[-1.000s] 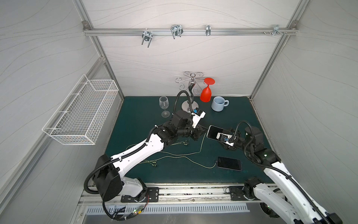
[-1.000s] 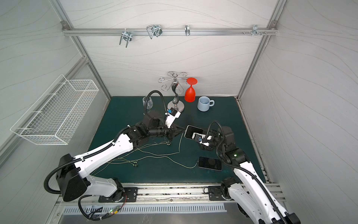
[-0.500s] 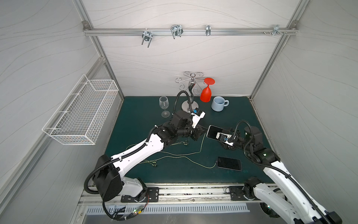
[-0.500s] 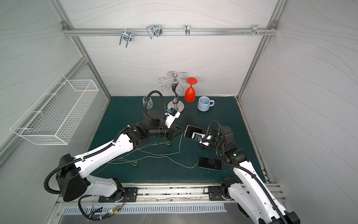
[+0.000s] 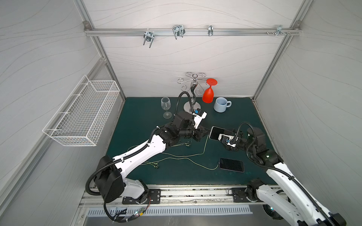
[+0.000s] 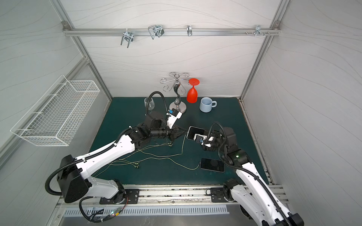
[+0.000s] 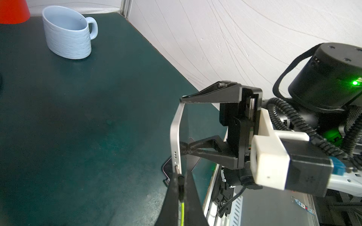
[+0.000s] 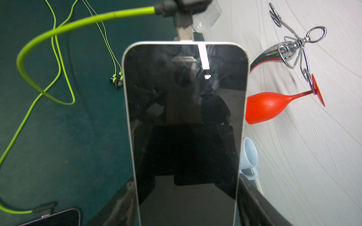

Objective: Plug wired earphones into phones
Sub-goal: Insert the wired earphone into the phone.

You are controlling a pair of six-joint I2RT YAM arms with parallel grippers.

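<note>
While one phone [image 5: 231,165] lies plugged in at four o'clock on the mat [image 5: 141,117], the right gripper [image 7: 184,123] clamps the second phone [image 8: 184,121] aloft near three o'clock and the left gripper [image 7: 181,178], pinched tight on the remaining plug [image 8: 184,31], has it apparently only partly seated.

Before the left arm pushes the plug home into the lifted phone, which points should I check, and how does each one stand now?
1. Hold: the right gripper clamps the lifted phone on both long edges: ok.
2. Plug grip: the left gripper is shut on the plug: ok.
3. Alignment: the plug tip meets the port: ok.
4. Seating: bare metal shows outside the phone's edge in the right wrist view: not ok.
5. Slack: the cable hangs in a loose loop: ok.
6. Other set: the phone on the table has a plug at its edge; how deep: cannot tell.
</note>
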